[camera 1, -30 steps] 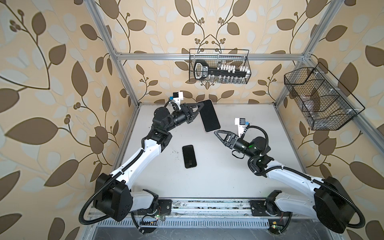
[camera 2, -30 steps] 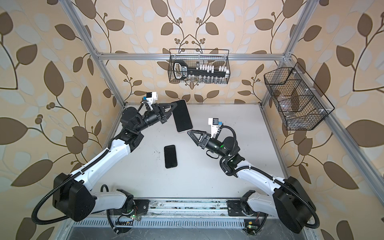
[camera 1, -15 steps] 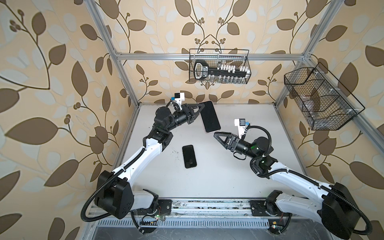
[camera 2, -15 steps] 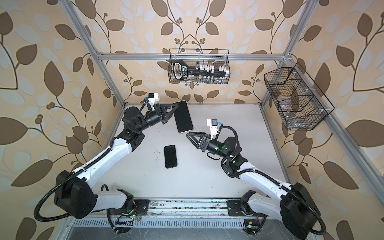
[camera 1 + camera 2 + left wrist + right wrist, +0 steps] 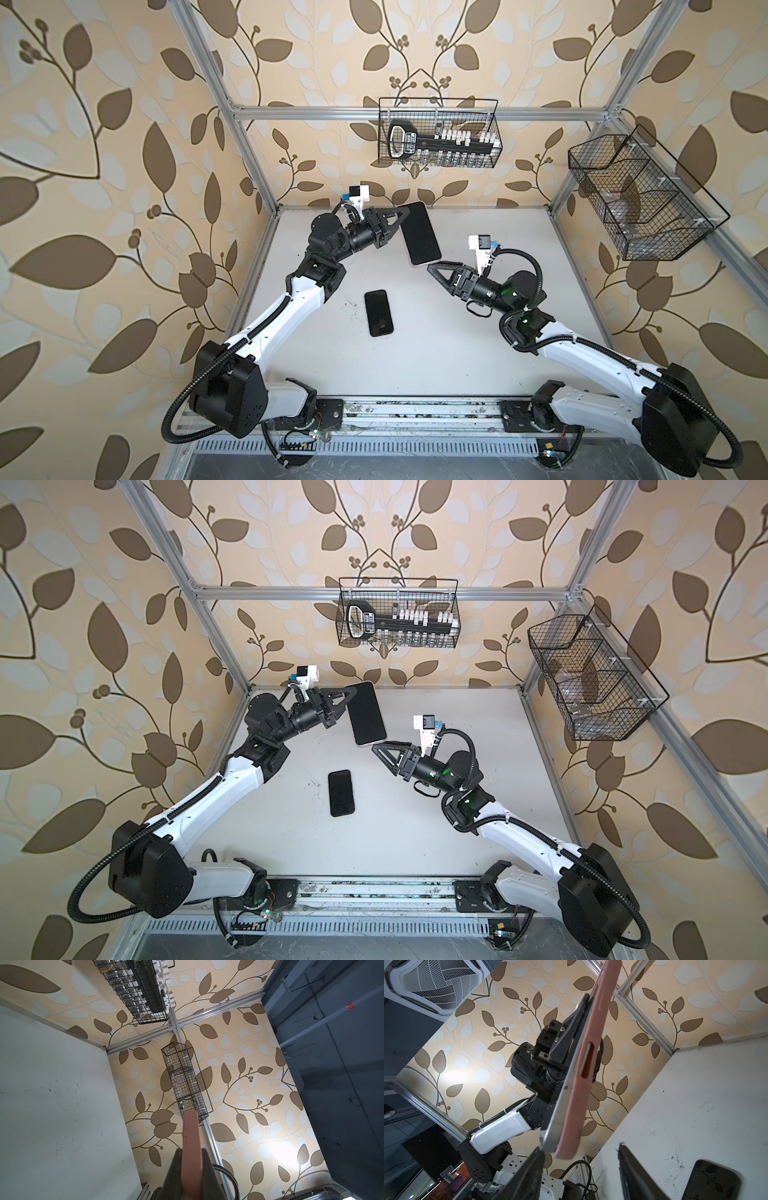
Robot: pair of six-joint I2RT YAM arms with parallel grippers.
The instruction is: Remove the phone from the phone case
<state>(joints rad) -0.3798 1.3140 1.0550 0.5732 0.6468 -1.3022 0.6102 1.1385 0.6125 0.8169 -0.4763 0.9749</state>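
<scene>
My left gripper [image 5: 401, 222] [image 5: 351, 696] is shut on a phone [image 5: 419, 232] [image 5: 366, 713] in a pink phone case [image 5: 589, 1084], held up above the table with the dark screen facing up. In the left wrist view the case's pink edge [image 5: 190, 1132] runs between the two fingers of that gripper [image 5: 191, 1153]. My right gripper [image 5: 434, 267] [image 5: 378, 747] [image 5: 579, 1148] is open at the phone's lower corner. One fingertip [image 5: 538, 1150] is close to the phone's silver edge [image 5: 560, 1109]. I cannot tell whether they touch.
A second black phone [image 5: 378, 313] [image 5: 341, 793] [image 5: 712, 1182] lies flat on the white table [image 5: 478, 353], below and between the grippers. A wire basket [image 5: 438, 139] hangs on the back wall. Another wire basket [image 5: 640, 199] hangs on the right wall.
My right arm has shifted a little to the left, and its open gripper now sits at the phone's lower corner. The left gripper keeps its hold, almost unmoved.
</scene>
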